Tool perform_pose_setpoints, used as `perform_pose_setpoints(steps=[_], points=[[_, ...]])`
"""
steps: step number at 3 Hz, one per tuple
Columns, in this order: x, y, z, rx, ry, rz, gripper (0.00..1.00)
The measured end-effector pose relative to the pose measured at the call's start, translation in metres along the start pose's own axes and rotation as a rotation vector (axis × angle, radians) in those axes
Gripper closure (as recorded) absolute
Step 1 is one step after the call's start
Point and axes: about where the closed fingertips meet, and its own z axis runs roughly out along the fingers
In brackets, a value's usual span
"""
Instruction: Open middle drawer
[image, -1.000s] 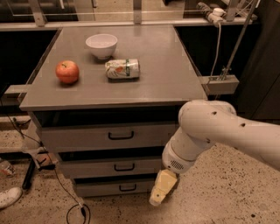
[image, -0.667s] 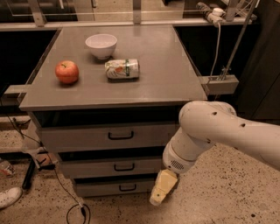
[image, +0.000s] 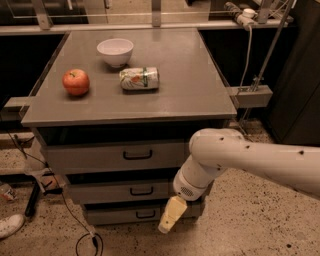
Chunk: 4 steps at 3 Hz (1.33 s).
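Three grey drawers stack under the grey cabinet top (image: 190, 100). The middle drawer (image: 115, 191) has a small black bar handle (image: 141, 191) and is shut flush with the others. The top drawer (image: 107, 156) is the widest, the bottom drawer (image: 125, 214) the narrowest. My white arm (image: 250, 157) reaches in from the right and bends down in front of the cabinet's right side. My gripper (image: 170, 216), with yellowish fingers, hangs low in front of the bottom drawer's right part, below and to the right of the middle drawer's handle. It holds nothing.
On the cabinet top sit a red apple (image: 76, 82), a white bowl (image: 115, 51) and a can lying on its side (image: 139, 78). Cables (image: 75, 225) and a white shoe (image: 10, 226) lie on the speckled floor at the left. A metal stand (image: 252, 92) is at the right.
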Motion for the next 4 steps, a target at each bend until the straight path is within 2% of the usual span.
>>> perform_pose_setpoints(steps=[1, 2, 3, 4], points=[[-0.011, -0.030, 0.039, -0.020, -0.070, 0.034, 0.00], [-0.012, -0.049, 0.066, -0.017, -0.103, 0.074, 0.00], [-0.012, -0.049, 0.069, -0.019, -0.104, 0.075, 0.00], [-0.012, -0.042, 0.080, 0.021, -0.077, 0.046, 0.00]])
